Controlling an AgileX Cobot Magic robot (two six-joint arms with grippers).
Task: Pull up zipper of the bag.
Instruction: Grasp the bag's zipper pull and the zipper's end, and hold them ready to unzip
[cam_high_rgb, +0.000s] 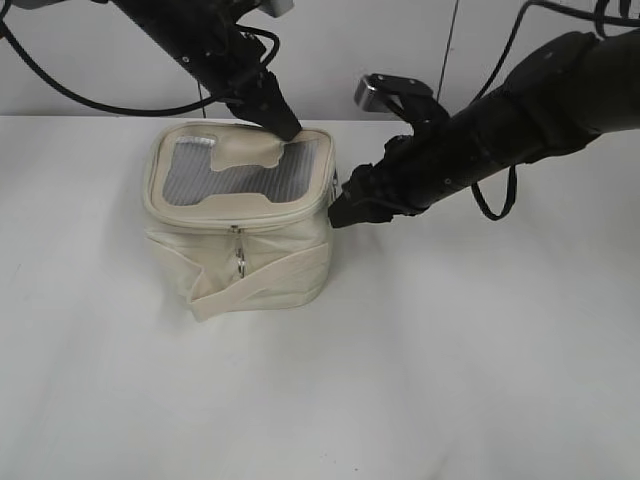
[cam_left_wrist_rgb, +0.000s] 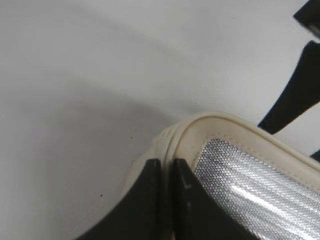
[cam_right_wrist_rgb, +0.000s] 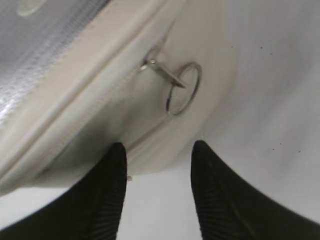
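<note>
1. The zipper is seen as a cream track around the top panel rim of the bag; one silver slider with a ring pull hangs at the bag's right corner, another at the front face.
2. The bag is set upright on the white desk.
3. The right pincer is held apart, just short of the ring pull, gripping nothing.
4. The left pincer is pressed together on the bag's rear rim.
</note>
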